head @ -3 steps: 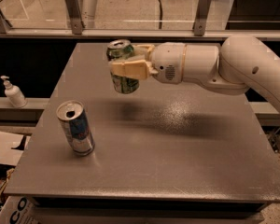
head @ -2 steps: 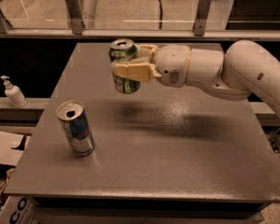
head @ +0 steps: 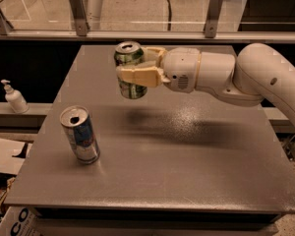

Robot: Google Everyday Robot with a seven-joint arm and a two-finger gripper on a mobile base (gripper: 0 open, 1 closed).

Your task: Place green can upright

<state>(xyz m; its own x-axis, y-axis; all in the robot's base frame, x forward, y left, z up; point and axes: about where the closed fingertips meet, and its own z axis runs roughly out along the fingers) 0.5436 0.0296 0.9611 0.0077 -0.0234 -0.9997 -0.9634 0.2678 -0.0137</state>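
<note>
The gripper point(head: 133, 68) hangs above the far left part of the grey table point(head: 196, 181), clenched around the green can point(head: 132, 90). One pale finger point(head: 137, 75) lies across the can's near side, about halfway up its body; the other finger shows only in part behind the can's far side. The can is clear of the tabletop and roughly upright. Its silver top and pull-tab face upward and lean slightly toward the near edge. Green body with pale markings shows both above and below the near finger. A dark shadow point(head: 143, 117) lies on the table beneath and a little nearer than the can, apart from it.

The white arm point(head: 246, 75) reaches in from the right, nearly level, with its wrist housing just to the right of the can.

Near the table's left edge, well apart from the held can, a blue-and-silver can point(head: 80, 134) stands on its base with its opened top showing. It is slimmer and taller than the green one.

Off the table to the left, a white pump bottle point(head: 14, 97) stands on a lower ledge. Beyond the far edge runs a glass barrier with metal posts point(head: 212, 11). A cardboard box point(head: 12, 221) sits at the near left corner, below table level.
</note>
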